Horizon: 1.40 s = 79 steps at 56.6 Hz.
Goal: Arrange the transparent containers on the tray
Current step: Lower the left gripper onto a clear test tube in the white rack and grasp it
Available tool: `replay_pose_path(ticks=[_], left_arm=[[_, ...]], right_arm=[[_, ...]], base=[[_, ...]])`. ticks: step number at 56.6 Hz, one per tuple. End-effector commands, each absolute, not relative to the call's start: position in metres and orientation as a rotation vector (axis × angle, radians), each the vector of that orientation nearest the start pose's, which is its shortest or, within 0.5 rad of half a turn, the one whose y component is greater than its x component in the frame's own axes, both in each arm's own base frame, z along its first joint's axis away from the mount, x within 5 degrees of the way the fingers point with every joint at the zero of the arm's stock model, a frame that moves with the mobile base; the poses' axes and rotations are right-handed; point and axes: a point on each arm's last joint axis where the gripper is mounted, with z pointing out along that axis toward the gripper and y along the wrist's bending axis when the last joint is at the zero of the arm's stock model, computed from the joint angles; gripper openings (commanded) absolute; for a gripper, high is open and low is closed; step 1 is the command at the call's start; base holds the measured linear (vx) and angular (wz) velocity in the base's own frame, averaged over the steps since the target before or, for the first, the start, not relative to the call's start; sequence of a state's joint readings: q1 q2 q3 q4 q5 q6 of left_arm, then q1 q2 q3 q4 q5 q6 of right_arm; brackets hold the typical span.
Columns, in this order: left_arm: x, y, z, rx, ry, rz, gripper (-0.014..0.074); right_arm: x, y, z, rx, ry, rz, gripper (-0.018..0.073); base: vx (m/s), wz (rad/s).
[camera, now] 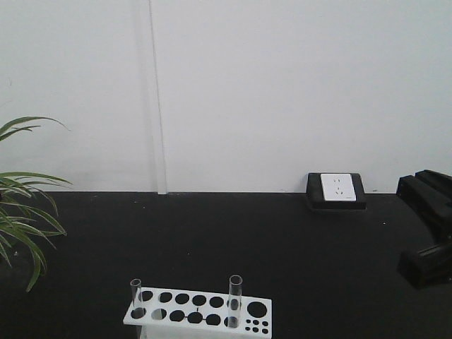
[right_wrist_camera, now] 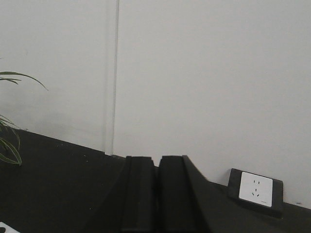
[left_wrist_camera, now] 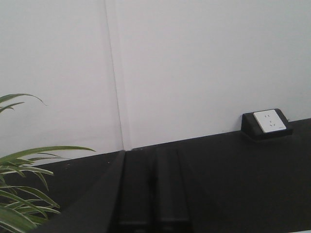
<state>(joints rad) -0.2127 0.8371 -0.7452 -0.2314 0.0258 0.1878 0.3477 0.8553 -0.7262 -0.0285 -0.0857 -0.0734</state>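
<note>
Start with the front view, the only one that shows the work. A white rack (camera: 198, 311) with round holes sits on the black table (camera: 226, 240) at the bottom edge. Two test tubes stand upright in it, the left tube (camera: 135, 295) at the rack's left end and the right tube (camera: 235, 296) toward its right end. At the right edge a black arm (camera: 426, 226) reaches over the table, well apart from the rack, and you cannot judge its jaws from here. A plant (camera: 21, 212) leans in at the left, and a socket box (camera: 337, 189) sits against the wall (camera: 282, 85).

The left wrist view gives you what the front cannot: the left gripper (left_wrist_camera: 153, 160), its jaws pressed together along a thin seam with nothing between them. The plant and socket box show here, but only a sliver of the rack and no tubes.

The right wrist view shows the right gripper (right_wrist_camera: 156, 162) the same way, jaws pressed together and empty. A white corner (right_wrist_camera: 4, 227) peeks in at the bottom left, and you cannot tell what it is.
</note>
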Motion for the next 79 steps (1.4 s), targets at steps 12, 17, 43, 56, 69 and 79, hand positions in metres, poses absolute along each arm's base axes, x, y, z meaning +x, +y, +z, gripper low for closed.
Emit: replay_pose_path(ticks=[12,17,43,56,69,79], left_arm=[[0.177,-0.038,0.397,0.117,1.486,-0.208,0.0546],[0.177,-0.038,0.398,0.114,1.475,-0.207,0.0573],[0.179,-0.037,0.351,0.2,1.5,-0.096,0.0522],[0.182,-0.042,0.284,0.254,1.526,-0.106,0.0494],[0.209,-0.069,0.25,0.372,1.466,-0.347,0.0494],[0.236,-0.085,0.219,0.449,1.458,-0.446,0.0494]], right_arm=[[0.171,0.063,0.398,-0.33,1.361,0.196,0.065],[0.171,0.063,0.398,-0.331,1.36,0.195,0.0731],[0.168,0.064,0.35,-0.323,1.228,0.213,0.0603],[0.177,0.068,0.3,-0.313,1.333,0.272,0.0536],[0.192,0.078,0.288,-0.354,1.315,0.283,0.0536],[0.199,0.08,0.28,-0.365,1.352,0.282,0.0536]], base=[[0.0,0.0],[0.0,0.0],[0.0,0.0],[0.0,0.0],[0.0,0.0],[0.0,0.0]])
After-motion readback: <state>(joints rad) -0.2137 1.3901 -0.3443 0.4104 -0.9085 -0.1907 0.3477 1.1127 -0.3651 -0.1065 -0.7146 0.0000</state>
